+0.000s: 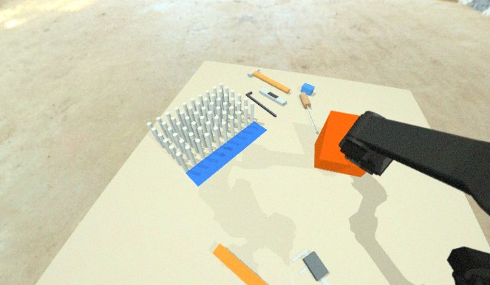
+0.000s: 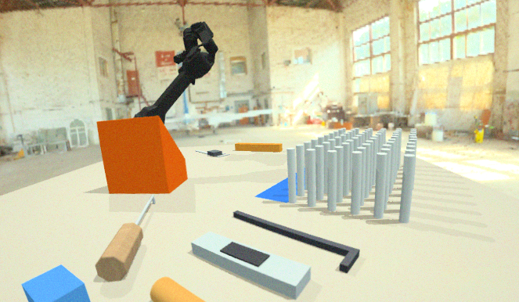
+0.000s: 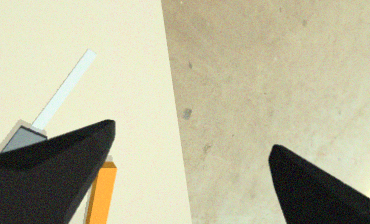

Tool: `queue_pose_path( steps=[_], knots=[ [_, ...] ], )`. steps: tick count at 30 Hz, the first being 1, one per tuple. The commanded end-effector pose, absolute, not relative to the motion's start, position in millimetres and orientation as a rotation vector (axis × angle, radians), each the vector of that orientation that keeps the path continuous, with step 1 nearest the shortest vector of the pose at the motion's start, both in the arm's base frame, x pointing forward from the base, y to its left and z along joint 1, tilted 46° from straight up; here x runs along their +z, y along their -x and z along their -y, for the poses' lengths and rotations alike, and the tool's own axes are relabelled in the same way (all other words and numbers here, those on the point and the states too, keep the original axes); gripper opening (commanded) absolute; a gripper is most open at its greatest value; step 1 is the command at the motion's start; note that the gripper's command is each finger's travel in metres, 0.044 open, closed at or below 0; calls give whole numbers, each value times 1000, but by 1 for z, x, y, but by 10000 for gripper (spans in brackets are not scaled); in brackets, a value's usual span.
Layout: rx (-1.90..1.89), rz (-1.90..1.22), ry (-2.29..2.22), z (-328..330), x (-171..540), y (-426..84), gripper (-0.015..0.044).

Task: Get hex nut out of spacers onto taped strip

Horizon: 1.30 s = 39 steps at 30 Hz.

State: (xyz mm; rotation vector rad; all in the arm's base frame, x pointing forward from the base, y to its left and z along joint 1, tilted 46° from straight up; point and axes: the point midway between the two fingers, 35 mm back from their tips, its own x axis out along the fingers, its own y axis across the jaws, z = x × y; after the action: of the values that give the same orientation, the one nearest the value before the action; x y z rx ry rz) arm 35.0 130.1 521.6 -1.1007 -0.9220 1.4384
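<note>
The pale metal spacers [image 1: 199, 149] [image 2: 407, 188] stand upright in rows. The blue taped strip [image 1: 228, 149] [image 2: 277, 192] lies along their front. I cannot make out the nut; the spacers may hide it. A dark rod with a short bent end [image 1: 262, 105] [image 2: 296, 234] lies beside the field, touching no spacer. A wooden-handled tool [image 1: 304, 100] [image 2: 121, 250] with a thin shaft and small bent tip lies near the orange block. My gripper [image 3: 193, 140] is open and empty, high over the table's edge, away from the spacers and tools. Its fingers are not clear in the top and exterior views.
A big orange block [image 1: 332, 142] [image 2: 133, 156] stands between arm and tools. A hammer [image 1: 270, 82], a pale bar with a dark patch [image 1: 266, 93] [image 2: 210, 244] and a blue cube [image 1: 307, 88] [image 2: 55, 287] lie behind. An orange bar [image 1: 239, 266] [image 2: 258, 147] and grey device [image 1: 315, 266] [image 2: 214, 152] lie opposite.
</note>
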Motion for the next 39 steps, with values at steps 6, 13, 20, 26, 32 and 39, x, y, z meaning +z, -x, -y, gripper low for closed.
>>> queue_pose_path(
  steps=[6, 13, 20, 26, 32, 39],
  knots=[
    [1402, 819, 1092, -139, 519, -22, 440],
    [1288, 585, 1049, -174, 507, -10, 440],
    [1154, 370, 976, -221, 486, -26, 440],
    [1025, 205, 894, -258, 461, -66, 440],
    [884, 58, 796, -281, 429, -125, 440],
    [709, -91, 661, -278, 386, -212, 440]
  ],
)
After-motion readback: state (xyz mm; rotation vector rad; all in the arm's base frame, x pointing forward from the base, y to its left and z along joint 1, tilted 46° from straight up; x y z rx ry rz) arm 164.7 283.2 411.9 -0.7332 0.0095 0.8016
